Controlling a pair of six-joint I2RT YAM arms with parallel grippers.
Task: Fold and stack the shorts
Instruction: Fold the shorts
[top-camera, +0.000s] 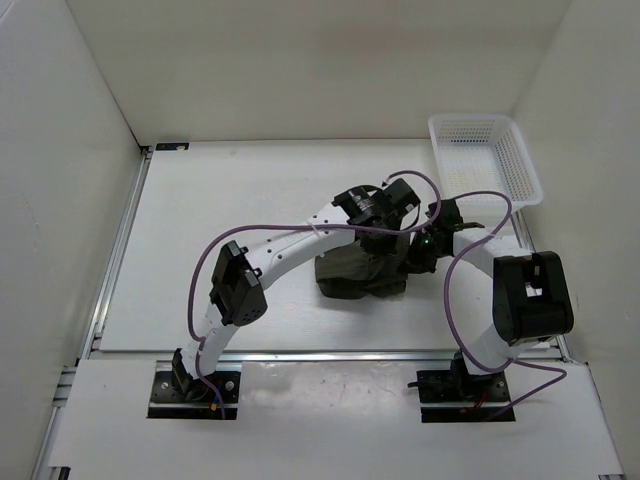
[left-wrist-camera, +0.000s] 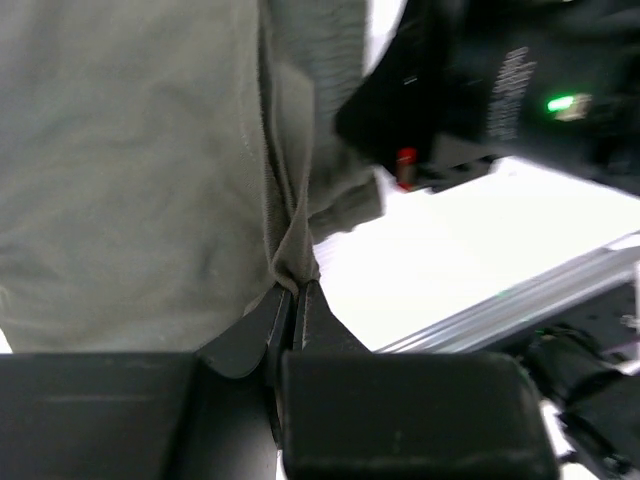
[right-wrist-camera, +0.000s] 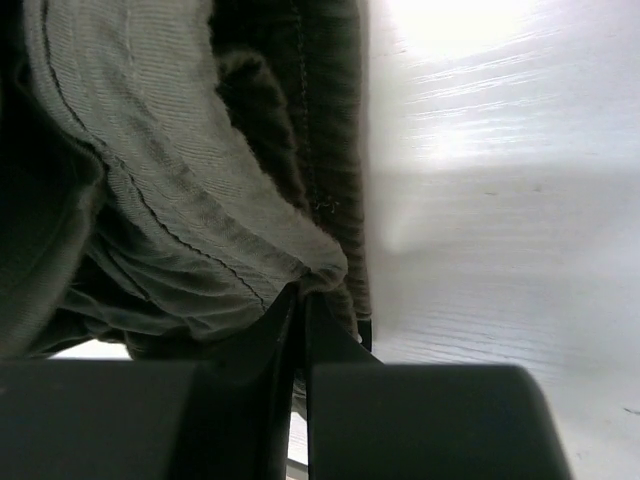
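Left gripper (left-wrist-camera: 294, 300) clamped on shorts (top-camera: 357, 275) edge | right gripper (right-wrist-camera: 301, 300) clamped on shorts edge | shorts bunched on table (top-camera: 200, 220)

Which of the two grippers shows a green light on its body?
The right gripper, at the shorts' right edge: a green light glows on it. None shows on the left gripper, over the shorts.

Heaped on the table (top-camera: 230, 200), right of its middle: shorts (top-camera: 360, 275); behind them and to the right, well apart, at the far right corner: basket (top-camera: 520, 160); over the heap's far right part, pinching a fabric edge: left gripper (left-wrist-camera: 292, 290); just right of it, pinching a fold at the heap's right edge: right gripper (right-wrist-camera: 300, 295).
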